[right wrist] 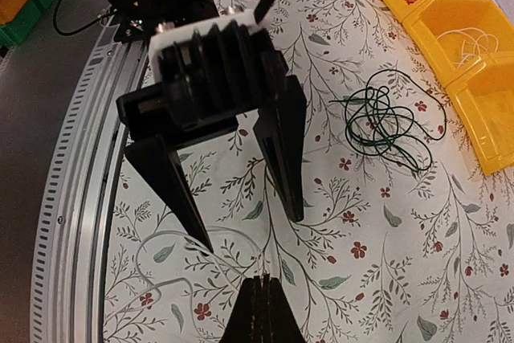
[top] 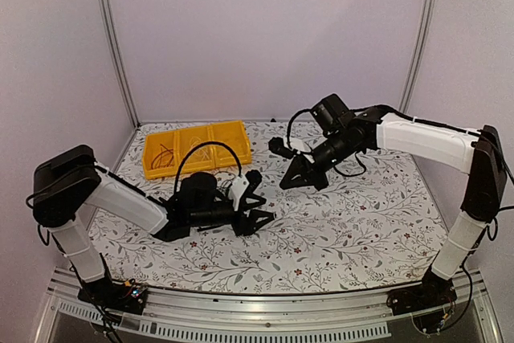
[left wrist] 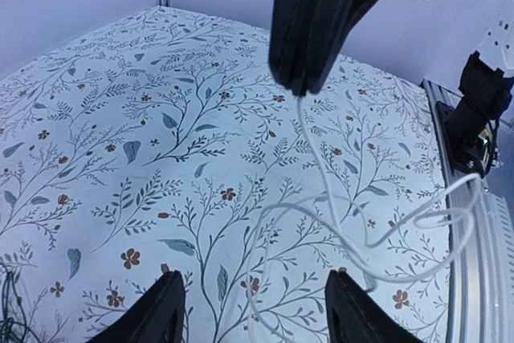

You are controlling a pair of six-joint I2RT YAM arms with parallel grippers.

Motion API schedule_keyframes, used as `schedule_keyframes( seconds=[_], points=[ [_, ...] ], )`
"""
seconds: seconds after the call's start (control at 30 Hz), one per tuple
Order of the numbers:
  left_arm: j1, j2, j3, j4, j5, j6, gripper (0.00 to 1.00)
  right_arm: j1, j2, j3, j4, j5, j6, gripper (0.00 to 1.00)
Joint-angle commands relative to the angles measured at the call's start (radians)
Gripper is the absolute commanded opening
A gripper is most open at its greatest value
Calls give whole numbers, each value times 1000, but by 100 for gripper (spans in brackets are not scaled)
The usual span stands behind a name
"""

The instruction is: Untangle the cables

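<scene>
The white cable (left wrist: 303, 122) hangs from the right gripper (left wrist: 301, 86), whose jaws are pressed together on it. The rest of it hangs in loose loops above the floral cloth (left wrist: 120, 158). The left gripper (left wrist: 253, 279) is low beside the loops, jaws apart, holding nothing. The dark tangle (right wrist: 377, 118) lies separately, near the yellow bin (right wrist: 474, 130). I think the risk is this: with a quick lift, the crossing loops can tighten into a knot, or the thin wire can slip from the pinch.

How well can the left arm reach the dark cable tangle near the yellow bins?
Probably yes: the left end effector stands open, and the dark cable tangle lies uncovered near it, with nothing between.
</scene>
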Motion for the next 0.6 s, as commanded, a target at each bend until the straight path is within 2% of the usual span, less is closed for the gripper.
schedule_keyframes(
  seconds=[0.0,0.17,0.3,0.43,0.57],
  points=[
    [-11,135,62,211,-26,5,62,1,-41,42,-108,-20,-8,0],
    [-14,287,105,359,4,-69,58,1,-78,97,-158,-11,-34,0],
    [-17,342,98,467,53,-153,38,0,-106,148,-181,-9,-28,0],
    [-34,320,76,480,60,-181,0,-1,-146,164,-170,-1,-19,0],
    [-51,268,45,399,-49,-175,0,-11,-179,190,-154,13,-15,0]
  ],
)
